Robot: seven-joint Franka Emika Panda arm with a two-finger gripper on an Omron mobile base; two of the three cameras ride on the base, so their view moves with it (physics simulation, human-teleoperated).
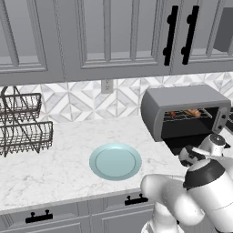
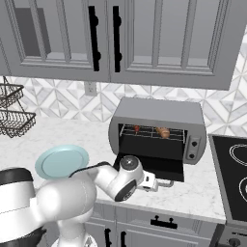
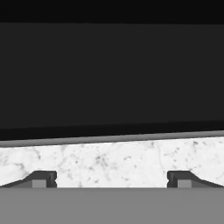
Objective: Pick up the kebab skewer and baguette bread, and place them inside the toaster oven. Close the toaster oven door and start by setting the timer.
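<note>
The toaster oven [image 2: 157, 116], a grey metal box with a flat top, stands at the far right of the white marble counter [image 1: 59, 164], against the patterned backsplash and just left of the black cooktop [image 2: 231, 169]. Its dark glass door [image 2: 154, 166] hangs dropped open toward the near edge, lying almost flat above the counter. On the wire rack inside rest the golden-brown baguette bread [image 2: 163, 131] to the right and the kebab skewer [image 2: 137, 128] with its dark red chunks to the left, so both foods look loaded already. The pale blue round plate [image 1: 115, 161] sits bare on the counter to the left, well apart from the oven.

The gripper [image 3: 112, 179] is low, just beside the door's near edge, its fingers spread wide and holding nothing; the hand view looks at the door's dark face with counter below.

Judging from this, closing the door comes next. The risk is the open fingers slipping past the door's lip or pushing the whole oven backward instead of swinging the door up. Room is tight beneath the door, freer to the left.
</note>
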